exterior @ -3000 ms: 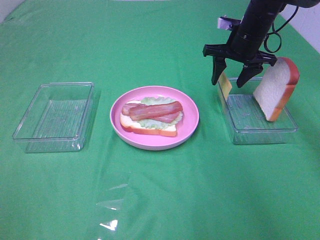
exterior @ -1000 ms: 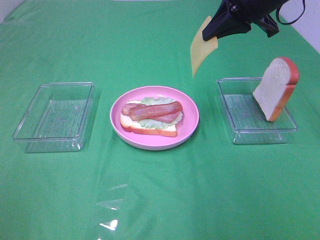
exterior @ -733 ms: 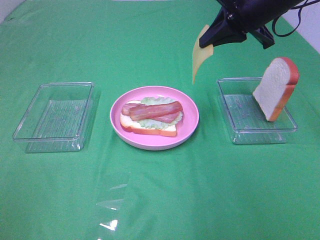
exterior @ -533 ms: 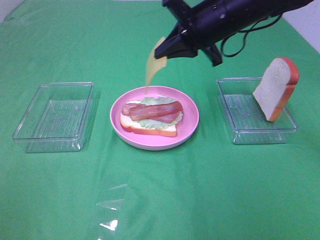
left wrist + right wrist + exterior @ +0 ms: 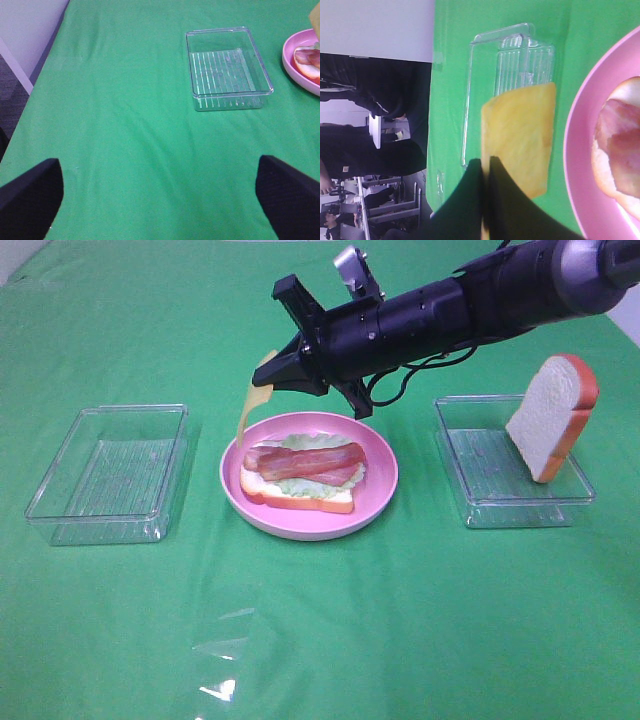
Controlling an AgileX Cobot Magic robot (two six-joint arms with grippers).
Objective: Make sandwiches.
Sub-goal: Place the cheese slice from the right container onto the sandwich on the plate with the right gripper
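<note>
Cheese-placing step: right pincer (image 5: 268, 377) clamped on thin yellow cheese square (image 5: 250, 403), dangling over the left rim of round pink plate (image 5: 385, 475). Open sandwich of white bread, lettuce, bacon strips (image 5: 300, 472) sits on that plate. Next: shift cheese over bacon, lower, release. Left pincer (image 5: 160, 195) spread wide, holding nothing, above green worktop (image 5: 125, 130).

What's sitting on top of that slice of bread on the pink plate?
Pale green lettuce and two bacon strips lie on the bread slice. Most of the bread's top face is covered, so anything beneath the lettuce stays hidden.

Yellow cheese (image 5: 248, 406), pink plate (image 5: 385, 480), green cloth (image 5: 400, 620), ribbed clear trays (image 5: 110, 475).
</note>
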